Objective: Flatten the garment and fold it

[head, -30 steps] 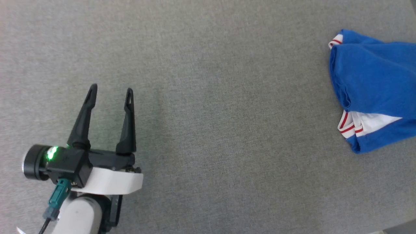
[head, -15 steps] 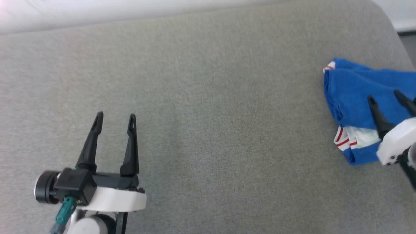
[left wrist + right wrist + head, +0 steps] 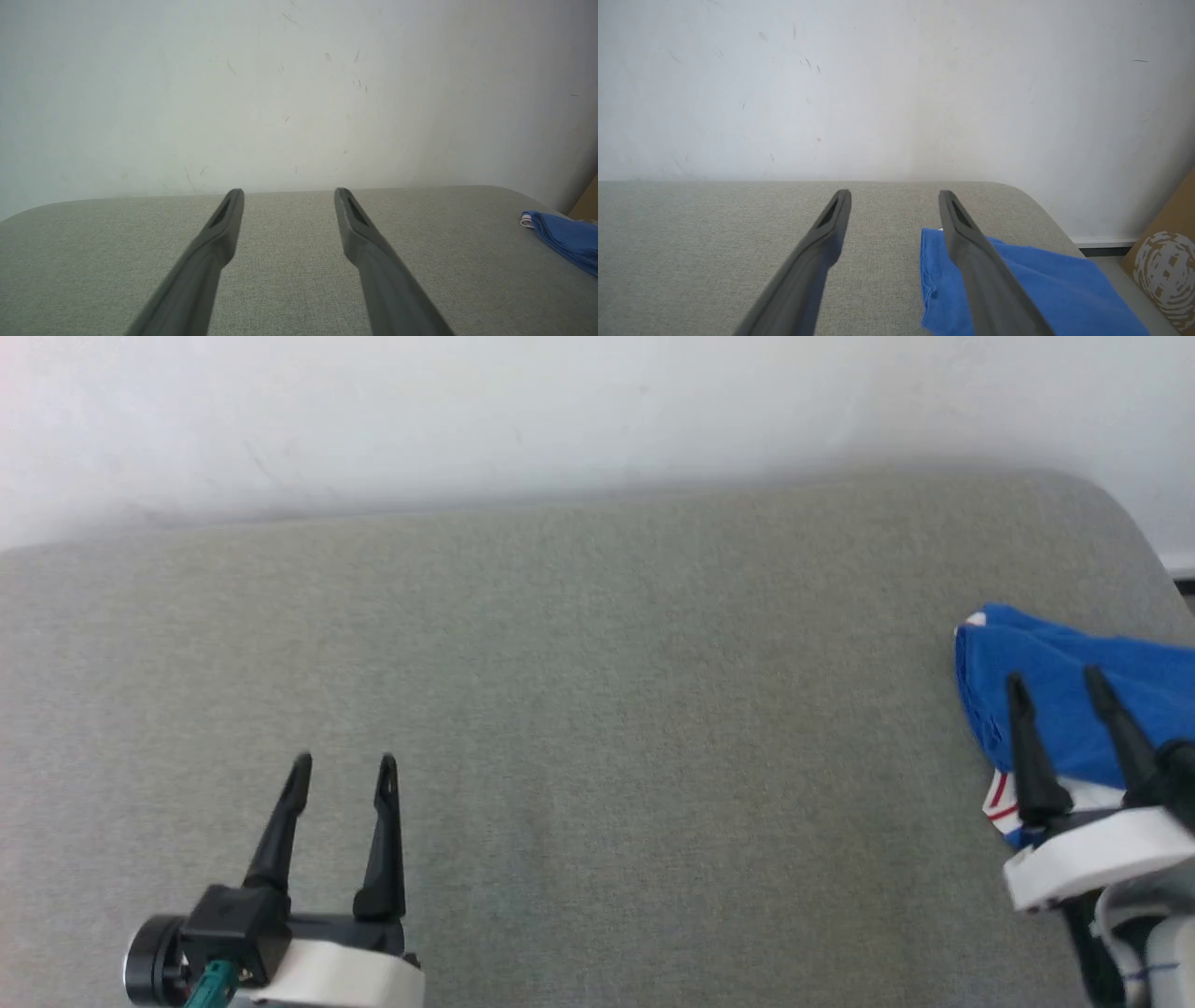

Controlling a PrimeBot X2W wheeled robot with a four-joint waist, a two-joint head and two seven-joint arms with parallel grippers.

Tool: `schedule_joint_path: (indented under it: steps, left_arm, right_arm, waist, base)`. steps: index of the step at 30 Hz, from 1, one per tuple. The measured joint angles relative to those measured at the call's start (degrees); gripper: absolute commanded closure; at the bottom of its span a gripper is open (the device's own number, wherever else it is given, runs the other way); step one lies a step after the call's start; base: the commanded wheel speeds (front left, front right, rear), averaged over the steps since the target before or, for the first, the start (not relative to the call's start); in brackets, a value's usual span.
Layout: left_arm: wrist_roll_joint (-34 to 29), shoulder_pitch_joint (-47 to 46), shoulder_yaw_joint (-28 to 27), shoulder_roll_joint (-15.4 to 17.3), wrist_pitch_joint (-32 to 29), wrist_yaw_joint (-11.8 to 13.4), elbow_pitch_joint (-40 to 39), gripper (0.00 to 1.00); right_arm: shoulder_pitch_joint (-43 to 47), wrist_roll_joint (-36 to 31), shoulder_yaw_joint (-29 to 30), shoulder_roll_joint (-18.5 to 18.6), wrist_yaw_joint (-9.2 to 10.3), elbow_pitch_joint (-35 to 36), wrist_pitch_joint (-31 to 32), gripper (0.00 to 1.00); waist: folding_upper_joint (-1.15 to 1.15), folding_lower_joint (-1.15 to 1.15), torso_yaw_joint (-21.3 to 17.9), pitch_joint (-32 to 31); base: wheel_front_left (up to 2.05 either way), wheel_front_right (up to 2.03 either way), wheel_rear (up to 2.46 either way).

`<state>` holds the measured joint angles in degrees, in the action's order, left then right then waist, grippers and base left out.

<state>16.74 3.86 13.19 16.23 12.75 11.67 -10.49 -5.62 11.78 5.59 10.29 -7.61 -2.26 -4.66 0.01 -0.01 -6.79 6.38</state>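
Now the crumpled garment lies at the right edge of the table, just by the right gripper, whose jaws are wide open and empty, while the left gripper, open and empty too, is well apart.

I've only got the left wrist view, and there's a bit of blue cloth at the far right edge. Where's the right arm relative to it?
Observer: The right gripper hovers over the left edge of the blue shirt, jaws open, nothing between them.
Operator: Is the shirt flat?
Observer: No, it lies bunched at the right end of the grey surface, with red-and-white striped trim showing on its near side.
Operator: What's that tan sliver at my right edge?
Observer: A brown cardboard box with a white pattern, standing beside the surface near the wall.
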Motion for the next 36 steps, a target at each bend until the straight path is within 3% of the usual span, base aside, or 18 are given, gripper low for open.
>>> schedule_joint_path:
  steps: [9, 17, 31, 32, 36]
  left_arm:
    - [0.4, 6.6, 1.1, -0.1, 0.0, 1.1, 0.9, 0.00]
    - [1.1, 8.1, 2.7, -1.9, 1.0, 0.9, 5.1, 0.00]
    - [1.9, 9.0, 1.4, -3.4, 1.9, -0.5, 8.5, 0.00]
    - [1.9, 9.0, 1.4, -3.3, 1.9, -0.5, 8.5, 1.00]
    - [1.9, 9.0, 1.5, -3.4, 1.9, -0.5, 8.5, 1.00]
  right_arm:
    - [9.5, -6.3, 3.1, -6.7, 0.00, 2.5, -2.0, 0.00]
    - [14.4, -7.9, 3.3, -7.1, 0.00, 0.2, -4.2, 0.00]
    - [14.6, -7.7, 1.9, -7.2, 0.00, -1.5, -5.0, 0.00]
    - [14.6, -7.7, 1.9, -7.1, 0.00, -1.5, -4.9, 1.00]
    - [14.6, -7.7, 1.8, -7.1, 0.00, -1.5, -4.9, 1.00]
  waist:
    - [0.00, 0.00, 3.3, -5.8]
    - [-0.01, 0.00, 5.6, -8.5]
    - [-0.01, 0.01, 6.6, -9.6]
    - [-0.01, 0.01, 6.6, -9.6]
    - [-0.01, 0.01, 6.6, -9.6]
  base:
    - [0.00, 0.00, 0.00]
    - [0.00, 0.00, 0.00]
    - [0.00, 0.00, 0.00]
    - [0.00, 0.00, 0.00]
    - [0.00, 0.00, 0.00]
